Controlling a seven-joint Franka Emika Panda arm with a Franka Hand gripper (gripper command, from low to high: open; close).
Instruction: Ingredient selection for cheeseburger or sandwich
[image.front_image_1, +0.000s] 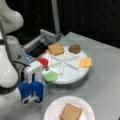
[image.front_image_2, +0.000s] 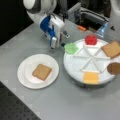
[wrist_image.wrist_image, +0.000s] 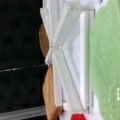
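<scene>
A toast-brown bread slice (image.front_image_1: 71, 112) (image.front_image_2: 42, 71) lies alone on the white round plate (image.front_image_1: 50, 110) (image.front_image_2: 23, 72). The other ingredients sit in the wedges of a white divided round tray (image.front_image_1: 72, 72) (image.front_image_2: 75, 62): green lettuce (image.front_image_1: 51, 76) (image.front_image_2: 71, 48) (wrist_image.wrist_image: 105, 62), red tomato (image.front_image_1: 43, 61) (image.front_image_2: 90, 39) (wrist_image.wrist_image: 78, 117) and a second bread slice (image.front_image_1: 56, 48) (image.front_image_2: 111, 49) (wrist_image.wrist_image: 48, 95). My blue and white gripper (image.front_image_1: 32, 100) (image.front_image_2: 52, 45) hangs just outside the tray's rim, beside the lettuce. No sandwich stack shows.
The tray also holds a brown patty (image.front_image_1: 74, 48) (image.front_image_2: 114, 68) and a yellow cheese square (image.front_image_1: 85, 62) (image.front_image_2: 91, 78). A grey metal fixture (image.front_image_1: 47, 37) (image.front_image_2: 87, 15) stands behind the tray. The plate sits close to the tray on the grey table.
</scene>
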